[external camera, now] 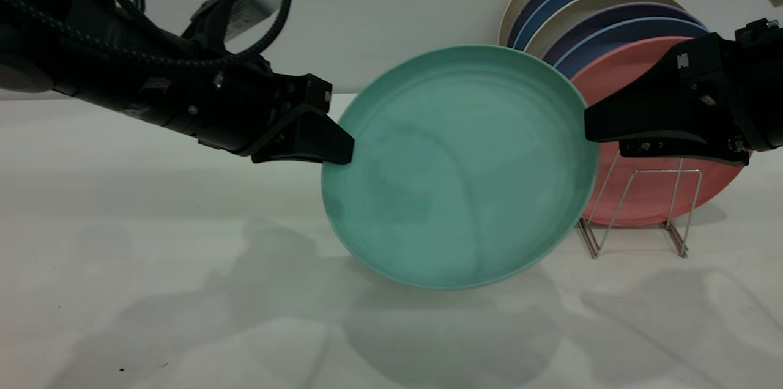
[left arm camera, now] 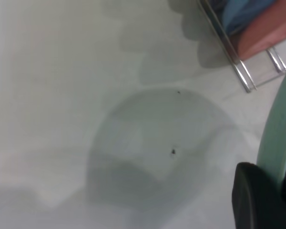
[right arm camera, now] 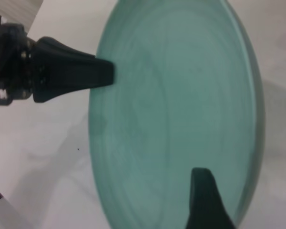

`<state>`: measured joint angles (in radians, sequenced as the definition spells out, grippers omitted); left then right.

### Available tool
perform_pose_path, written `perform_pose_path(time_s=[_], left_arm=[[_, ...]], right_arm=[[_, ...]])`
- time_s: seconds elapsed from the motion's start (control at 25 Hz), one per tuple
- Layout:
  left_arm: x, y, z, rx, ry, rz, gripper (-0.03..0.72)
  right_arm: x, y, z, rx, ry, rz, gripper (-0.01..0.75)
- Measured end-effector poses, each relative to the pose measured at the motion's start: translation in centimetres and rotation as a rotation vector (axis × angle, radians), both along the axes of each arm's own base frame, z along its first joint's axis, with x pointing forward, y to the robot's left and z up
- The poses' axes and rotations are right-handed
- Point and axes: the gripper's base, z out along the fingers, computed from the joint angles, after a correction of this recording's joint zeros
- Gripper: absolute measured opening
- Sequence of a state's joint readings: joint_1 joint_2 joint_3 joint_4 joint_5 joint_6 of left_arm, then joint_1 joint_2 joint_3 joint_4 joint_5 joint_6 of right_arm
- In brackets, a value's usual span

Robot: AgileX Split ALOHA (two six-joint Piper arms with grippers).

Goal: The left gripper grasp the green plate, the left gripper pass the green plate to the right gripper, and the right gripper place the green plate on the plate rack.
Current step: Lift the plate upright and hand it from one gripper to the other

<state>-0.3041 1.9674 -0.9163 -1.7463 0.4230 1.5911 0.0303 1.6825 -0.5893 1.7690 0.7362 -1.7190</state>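
The green plate (external camera: 459,166) hangs upright in the air above the table (external camera: 122,254), its hollow face turned toward the outside camera. The left gripper (external camera: 333,147) is clamped on the rim at the plate's left edge. The right gripper (external camera: 590,126) is at the opposite edge, one finger lying over the inner face just inside the rim; whether it has closed on the plate, I cannot tell.

Behind the right gripper stands the plate rack (external camera: 642,211), already holding a pink plate (external camera: 648,193) in its nearest slot and blue and cream plates (external camera: 587,16) farther back.

The handover looks to be the step in hand. To do it well, the right jaws should close firmly on the rim before the left jaws let go. The left should then pull straight back to the left, so the plate does not swing into the pink plate close behind it.
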Motion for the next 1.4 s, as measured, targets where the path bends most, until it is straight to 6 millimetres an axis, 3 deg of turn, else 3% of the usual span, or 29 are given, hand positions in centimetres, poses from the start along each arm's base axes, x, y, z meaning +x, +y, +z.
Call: perform_pose_path(time_s=[0.6, 0.88, 1.2, 1.4], left_arm=[[-0.6, -0.9, 0.7, -0.128, 0.054, -0.049, 0.012], [-0.9, -1.0, 0.7, -0.127, 0.055, -0.093, 0.012], [-1.1, -1.2, 0.9, -0.149, 0.046, -0.128, 0.014], [-1.1, -1.3, 1.0, -0.167, 0.032, -0.131, 0.035]], right_arm=[[0.0, 0.1, 0.1, 0.015, 0.009, -0.005, 0.45], [-0.2, 0.5, 0.4, 0.072, 0.003, 0.026, 0.342], [-0.2, 0.4, 0.4, 0.097, 0.048, -0.009, 0.137], [-0.2, 0.3, 0.2, 0.08, 0.059, -0.021, 0.111]])
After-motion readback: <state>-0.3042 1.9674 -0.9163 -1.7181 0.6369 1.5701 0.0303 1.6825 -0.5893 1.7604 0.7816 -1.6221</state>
